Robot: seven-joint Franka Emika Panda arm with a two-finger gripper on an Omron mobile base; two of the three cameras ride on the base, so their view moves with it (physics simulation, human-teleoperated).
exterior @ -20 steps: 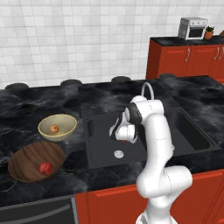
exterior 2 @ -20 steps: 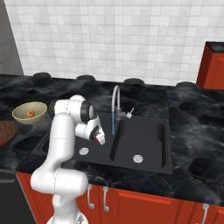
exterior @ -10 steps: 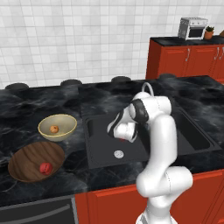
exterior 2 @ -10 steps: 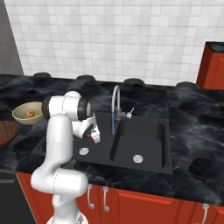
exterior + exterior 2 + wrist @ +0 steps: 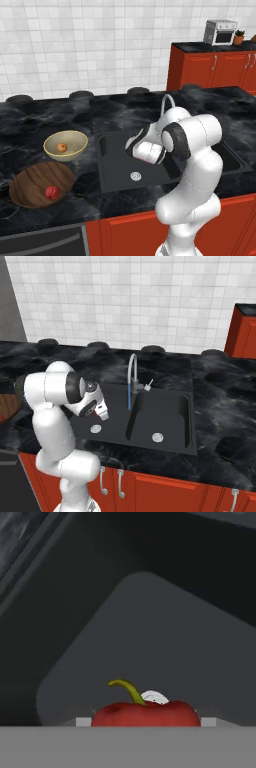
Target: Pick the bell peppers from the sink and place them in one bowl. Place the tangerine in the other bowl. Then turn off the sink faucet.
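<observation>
The end effector (image 5: 131, 146) hangs above the sink (image 5: 115, 172), gripping a red pepper (image 5: 146, 713) (green stem up) right at its tips. Well off to its left on the table (image 5: 30, 125), another pepper (image 5: 50, 192) lies in the wooden bowl (image 5: 30, 175) and the tangerine (image 5: 61, 147) in the cream bowl (image 5: 75, 137).
</observation>
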